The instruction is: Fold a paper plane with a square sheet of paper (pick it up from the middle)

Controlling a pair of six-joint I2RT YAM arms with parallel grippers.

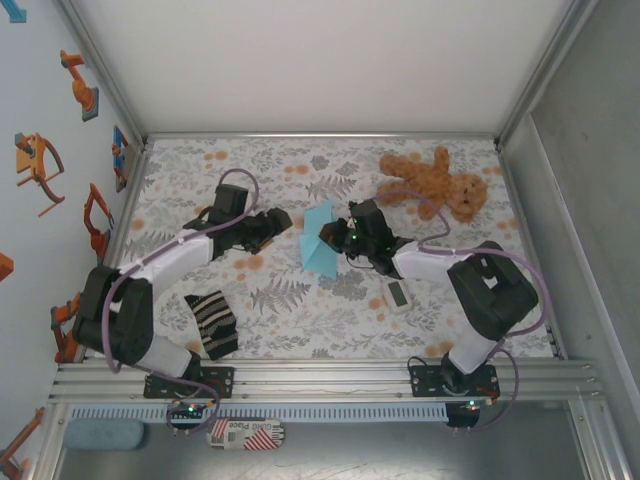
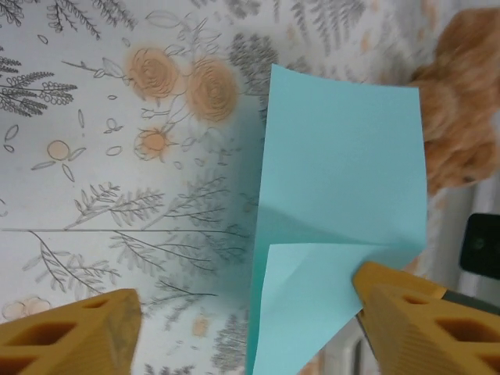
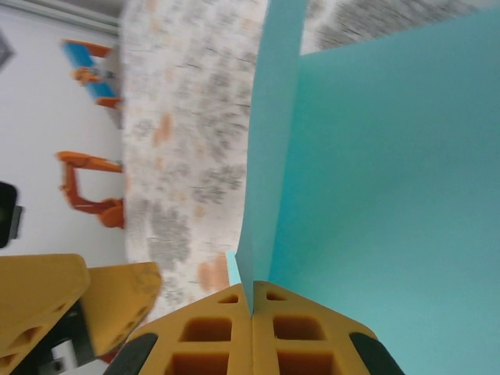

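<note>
The light-blue sheet of paper is partly folded and stands up on edge over the middle of the table. My right gripper is shut on its right edge; in the right wrist view the two fingertips pinch a thin upright fold of the paper. My left gripper is just left of the sheet with its jaws wide open. In the left wrist view the paper hangs beyond the fingertips, its folded flap nearer the right finger than the left one.
A brown teddy bear lies at the back right, close behind the right arm. A small white gadget sits near the right arm and a striped cloth near the left base. A metal rail edges the front of the flowered table.
</note>
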